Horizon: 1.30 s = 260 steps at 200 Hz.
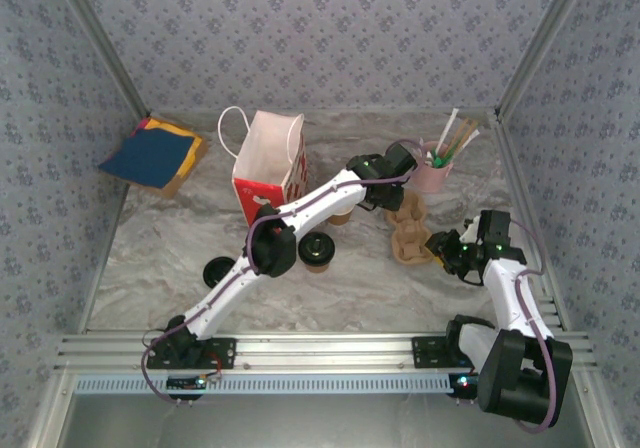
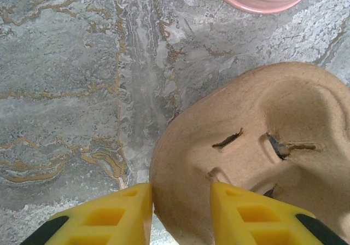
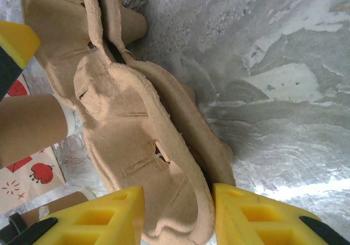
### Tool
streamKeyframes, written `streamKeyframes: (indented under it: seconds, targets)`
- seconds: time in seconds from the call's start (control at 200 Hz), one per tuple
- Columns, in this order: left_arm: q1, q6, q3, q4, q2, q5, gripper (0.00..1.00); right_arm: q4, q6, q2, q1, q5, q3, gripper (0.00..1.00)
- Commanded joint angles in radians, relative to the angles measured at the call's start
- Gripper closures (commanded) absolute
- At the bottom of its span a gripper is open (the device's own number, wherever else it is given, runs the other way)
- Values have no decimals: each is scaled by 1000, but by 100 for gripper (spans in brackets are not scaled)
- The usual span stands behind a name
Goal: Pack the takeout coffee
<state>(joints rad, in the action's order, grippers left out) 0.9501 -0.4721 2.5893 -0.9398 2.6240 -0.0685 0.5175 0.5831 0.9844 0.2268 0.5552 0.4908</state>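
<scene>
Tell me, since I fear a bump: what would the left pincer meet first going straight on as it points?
Probably the tan pulp cup carrier: its edge already sits between the left pincer fingers. Depth is unclear.

Bright even light, soft shadows, close views slightly blurred

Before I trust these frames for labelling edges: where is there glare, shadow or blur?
Right wrist view: bright glare streak on the table; the near yellow fingers look soft. Left wrist view: the carrier casts a soft shadow to its left. Top view: even light, small things low on detail.
</scene>
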Motion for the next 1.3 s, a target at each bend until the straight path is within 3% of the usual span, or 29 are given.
streamKeyframes:
  seconds: [0.0, 0.37, 0.45, 0.659, 0.724, 0.799, 0.839, 1.294]
  targets:
    - [16, -8, 22, -17, 28, 36, 67, -34, -9, 4, -6, 36, -17, 62]
    - [19, -14, 20, -23, 21, 38, 67, -81, 1, 15, -9, 64, -31, 67]
    - [19, -13, 20, -25, 15, 33, 67, -76, -5, 19, -9, 61, -31, 77]
    - [3, -13, 20, -36, -23, 16, 66, -36, -17, -19, -9, 43, -30, 81]
    - [-5, -16, 20, -35, -41, 16, 65, -31, -19, -34, -9, 42, -32, 90]
    - [-11, -16, 26, -34, -62, 14, 64, -27, -16, -49, -7, 46, -36, 91]
    - [-13, -17, 30, -38, -73, 7, 64, -28, -14, -56, -6, 51, -37, 100]
    - [-46, -48, 49, -85, -225, -9, 59, -14, 11, -170, -2, 112, -29, 100]
